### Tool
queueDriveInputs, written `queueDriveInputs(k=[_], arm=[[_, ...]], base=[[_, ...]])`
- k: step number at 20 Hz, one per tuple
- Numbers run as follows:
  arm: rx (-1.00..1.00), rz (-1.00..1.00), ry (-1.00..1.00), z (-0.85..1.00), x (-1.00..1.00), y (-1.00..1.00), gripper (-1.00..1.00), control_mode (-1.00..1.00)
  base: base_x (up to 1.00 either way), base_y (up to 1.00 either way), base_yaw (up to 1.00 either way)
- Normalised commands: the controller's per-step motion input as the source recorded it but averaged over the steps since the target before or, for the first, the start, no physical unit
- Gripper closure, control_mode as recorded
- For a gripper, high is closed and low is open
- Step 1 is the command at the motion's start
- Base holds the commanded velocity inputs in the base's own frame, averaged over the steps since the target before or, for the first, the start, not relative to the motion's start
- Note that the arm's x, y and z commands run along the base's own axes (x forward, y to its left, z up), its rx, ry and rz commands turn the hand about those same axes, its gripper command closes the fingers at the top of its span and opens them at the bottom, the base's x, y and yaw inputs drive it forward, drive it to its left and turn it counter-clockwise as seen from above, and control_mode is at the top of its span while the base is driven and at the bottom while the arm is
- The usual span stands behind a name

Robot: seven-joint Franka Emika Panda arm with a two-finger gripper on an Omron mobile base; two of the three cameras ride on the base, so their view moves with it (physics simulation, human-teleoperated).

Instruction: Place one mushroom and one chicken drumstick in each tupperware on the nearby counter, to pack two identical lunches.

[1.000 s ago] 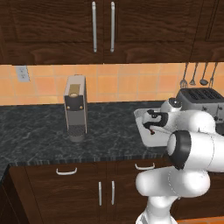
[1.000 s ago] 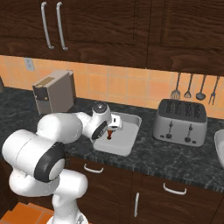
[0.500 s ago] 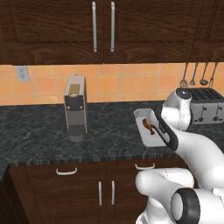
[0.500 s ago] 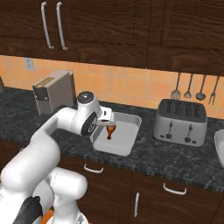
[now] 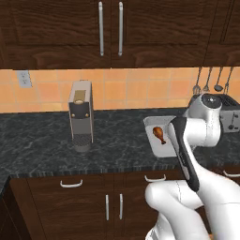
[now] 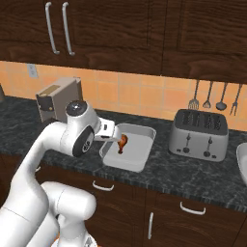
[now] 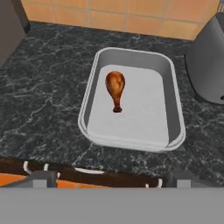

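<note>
Open from above over the tupperware [image 7: 131, 135]; one drumstick [image 7: 115, 89] lying inside, floor bare to its right. Toaster [image 7: 209, 61] close alongside, coffee machine [image 5: 80, 115] well apart.

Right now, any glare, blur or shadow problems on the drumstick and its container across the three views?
Hand view: chicken drumstick sharp, small highlight on the fat end, no blur; tupperware evenly lit, soft shading along the inner wall. Left base view: arm covers part of the tupperware, drumstick small but clear. Right base view: drumstick partly behind the hand, counter flat, no glare.
</note>
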Motion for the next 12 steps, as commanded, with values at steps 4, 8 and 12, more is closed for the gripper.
queueDriveInputs(k=[4,8,12], arm=[[0.00,-0.04,-0.07,0.50,-0.76,0.00,-1.00,-1.00],[0.00,-0.01,-0.20,0.33,-0.85,0.01,-1.00,-1.00],[0.00,0.00,0.00,0.00,0.00,0.00,-1.00,1.00]], base=[[0.00,0.00,0.00],[0.00,0.00,0.00],[-0.89,-0.07,-0.02]])
